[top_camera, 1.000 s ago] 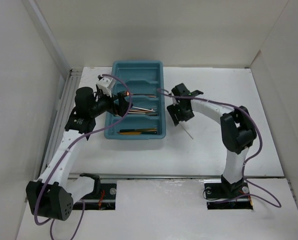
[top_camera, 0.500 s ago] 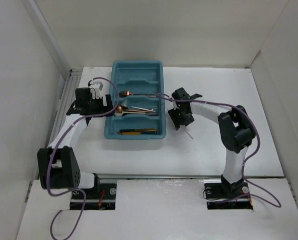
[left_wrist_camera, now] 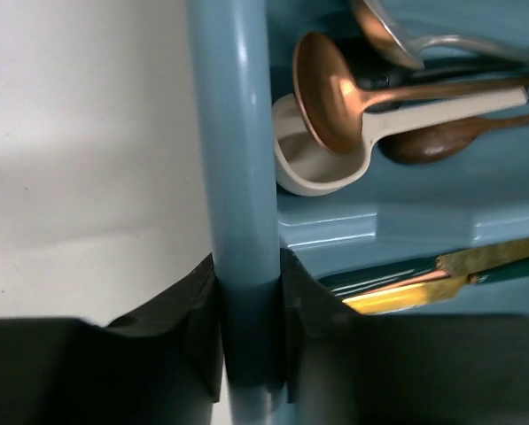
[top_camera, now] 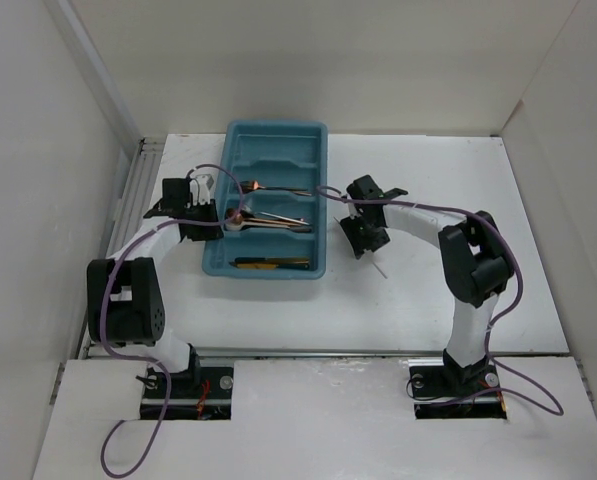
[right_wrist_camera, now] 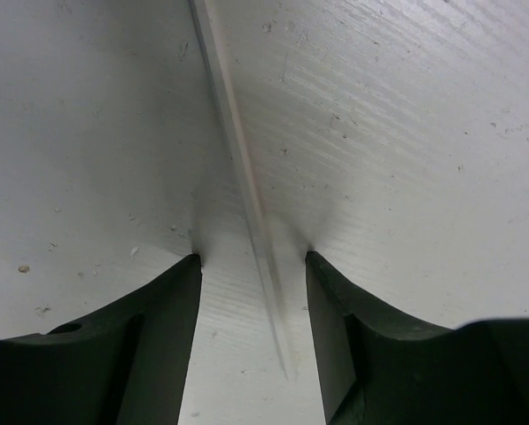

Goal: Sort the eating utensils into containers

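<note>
The teal tray [top_camera: 275, 130] lies at the back left of the table, its slots holding a copper spoon [left_wrist_camera: 330, 97], a white spoon [left_wrist_camera: 317, 164], a dark spoon [left_wrist_camera: 432, 142] and gold utensils [left_wrist_camera: 423, 283]. My left gripper [top_camera: 208, 212] is shut on the tray's left rim [left_wrist_camera: 233, 133], one finger on each side of it [left_wrist_camera: 248, 274]. To the right of the tray, a thin pale chopstick [right_wrist_camera: 237, 150] lies on the table [top_camera: 378, 268]. My right gripper [top_camera: 363, 240] is down at the table, open, its fingers either side of the chopstick without touching it [right_wrist_camera: 252, 266].
White walls close in the table on the left, back and right. A ribbed strip [top_camera: 138, 190] runs along the table's left edge beside my left arm. The right arm's purple cable [top_camera: 418, 208] loops above the table.
My left gripper has come down from high above the tray, moved to its left rim and closed on it; the tray has shifted slightly left. My right gripper has narrowed around the chopstick.
</note>
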